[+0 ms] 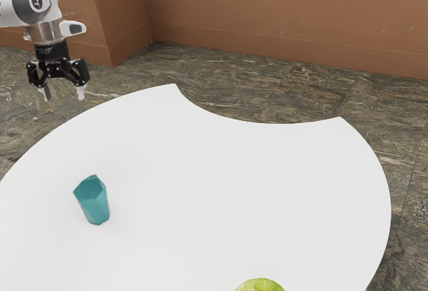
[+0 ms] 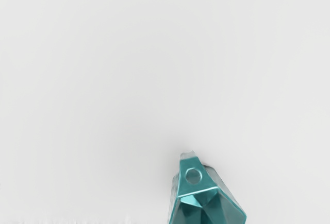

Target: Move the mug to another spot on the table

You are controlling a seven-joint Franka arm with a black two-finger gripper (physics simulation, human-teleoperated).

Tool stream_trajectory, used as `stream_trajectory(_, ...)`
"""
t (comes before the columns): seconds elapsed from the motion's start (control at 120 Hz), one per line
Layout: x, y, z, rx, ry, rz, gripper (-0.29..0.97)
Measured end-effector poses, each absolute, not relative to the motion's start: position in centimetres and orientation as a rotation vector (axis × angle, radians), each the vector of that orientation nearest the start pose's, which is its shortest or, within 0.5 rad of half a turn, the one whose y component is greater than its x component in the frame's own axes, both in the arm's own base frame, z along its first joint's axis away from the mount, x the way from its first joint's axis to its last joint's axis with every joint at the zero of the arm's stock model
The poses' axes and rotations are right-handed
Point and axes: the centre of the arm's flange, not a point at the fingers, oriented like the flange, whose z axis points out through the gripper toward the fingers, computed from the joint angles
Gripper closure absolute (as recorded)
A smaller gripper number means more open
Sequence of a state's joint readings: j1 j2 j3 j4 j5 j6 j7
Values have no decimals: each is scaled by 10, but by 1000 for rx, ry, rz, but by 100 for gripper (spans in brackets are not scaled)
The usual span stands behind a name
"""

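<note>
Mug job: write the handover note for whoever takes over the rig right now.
Tool: open, empty, high over the table's far edge at the exterior view's left.
Mug: stands on the table at the exterior view's left, well below the tool and apart from it.
Fruit: green, at the table's near edge, away from the mug.
Done: nothing shows as done; the mug is not gripped.
Left: come down over the mug, grip it, lift it, and set it on a bare spot of the table, probably toward the exterior view's right.

High side view across table (image 1: 254, 170); wrist view downward; shared mug (image 1: 91, 200)
</note>
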State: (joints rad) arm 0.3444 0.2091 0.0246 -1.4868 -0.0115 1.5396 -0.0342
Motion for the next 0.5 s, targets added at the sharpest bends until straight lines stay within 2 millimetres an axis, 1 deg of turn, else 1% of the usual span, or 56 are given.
stream_trajectory(0.058, 569, 234, 516, -3102, -694, 300, 0)
stream_trajectory(0.125, 571, 242, 498, -3103, -731, 340, 0)
stream_trajectory(0.208, 572, 244, 474, -3103, -764, 380, 0)
stream_trajectory(0.292, 571, 249, 442, -3104, -808, 426, 0)
stream_trajectory(0.375, 572, 249, 417, -3117, -853, 443, 0)
stream_trajectory(0.5, 571, 245, 387, -3130, -909, 434, 0)
